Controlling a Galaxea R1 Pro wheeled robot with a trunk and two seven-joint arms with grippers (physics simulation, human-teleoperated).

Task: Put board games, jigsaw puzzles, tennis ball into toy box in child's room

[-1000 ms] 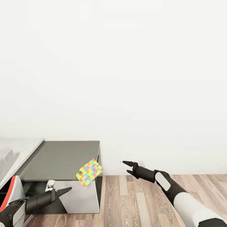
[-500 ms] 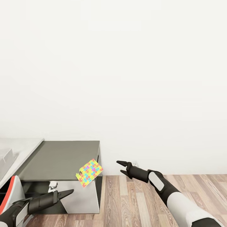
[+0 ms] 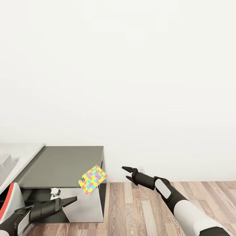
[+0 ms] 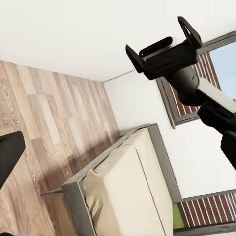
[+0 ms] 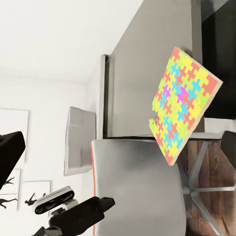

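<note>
Pale grey toy box (image 3: 4, 164), corner only, far left on the light desk (image 3: 23, 152). My left pincer (image 3: 72, 199): low before the cabinet door, fingers wide apart, holding nothing. Dark grey cabinet top (image 3: 65, 165), adjoining the desk. Jigsaw puzzle (image 3: 93, 179): one multicoloured board at the cabinet top's front right corner, overhanging the edge, tilted. My right pincer (image 3: 127, 173): above the wood-plank floor (image 3: 137, 209), beside the puzzle, apart from it, fingers parted, empty. Bed (image 4: 132, 191): beige mattress, left wrist view.
</note>
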